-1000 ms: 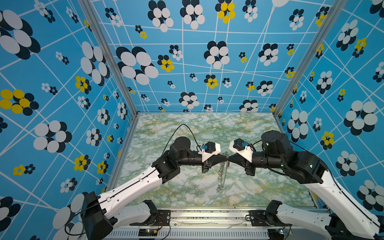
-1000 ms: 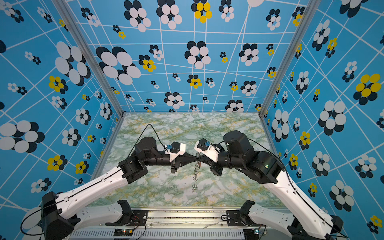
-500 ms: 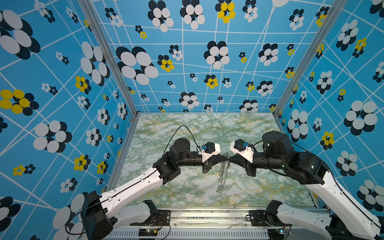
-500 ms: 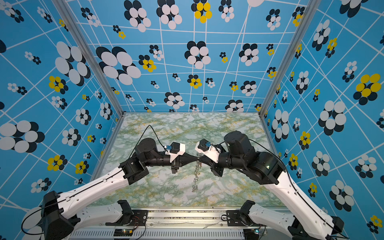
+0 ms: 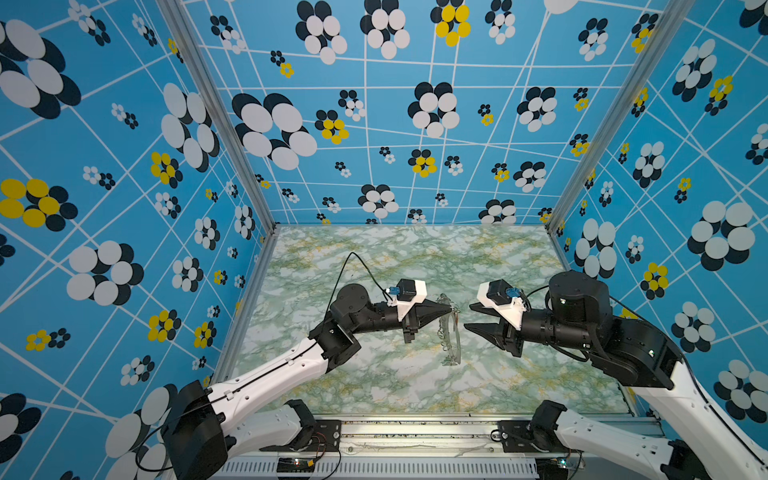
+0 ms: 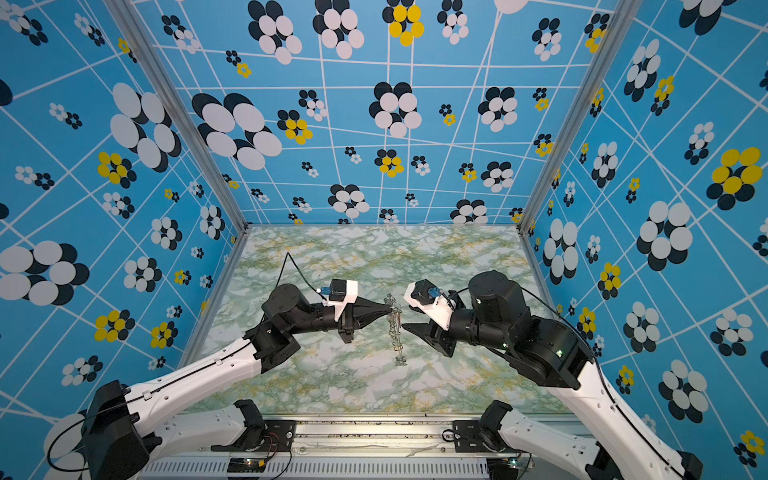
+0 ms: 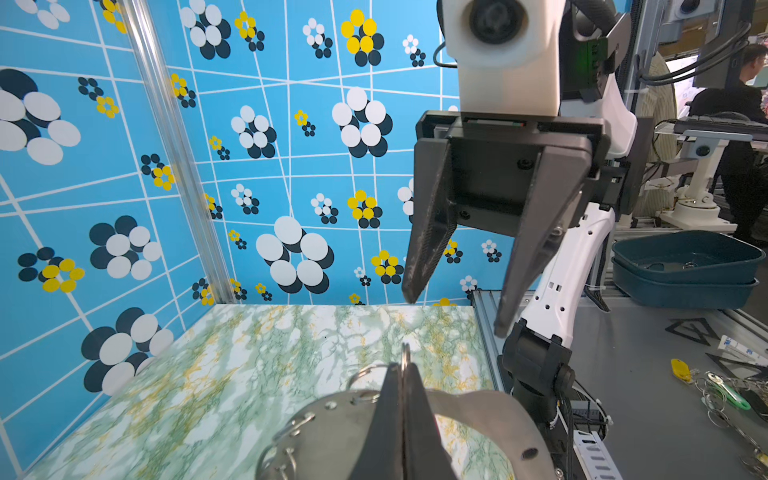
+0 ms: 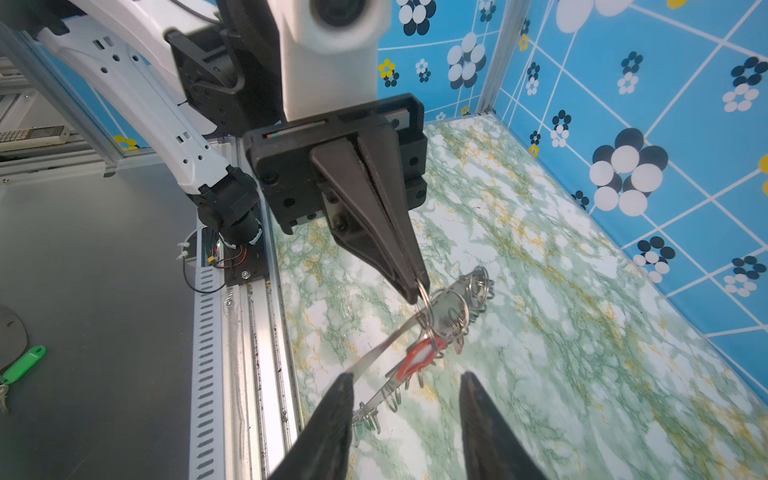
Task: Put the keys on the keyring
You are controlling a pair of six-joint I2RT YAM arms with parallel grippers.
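Keyring [image 5: 453,345]: hangs over tabletop [image 5: 519,374], open room around; top ring pinched in my left gripper [image 5: 451,308]; my right gripper [image 5: 468,316] beside it, fingers spread, not touching; red key [image 8: 417,359] attached; lower rings indistinct.

Dull brushed grey metal keyring [image 7: 328,432] plate, shiny silver wire rings; red key tag [image 8: 417,359] glossy plastic. Smooth marble-print worktop [image 8: 561,332], slight sheen. Jaws of left gripper [image 8: 415,291] and right gripper [image 7: 455,314] matt black grainy plastic; white camera housing [image 7: 507,62] smooth matt plastic.
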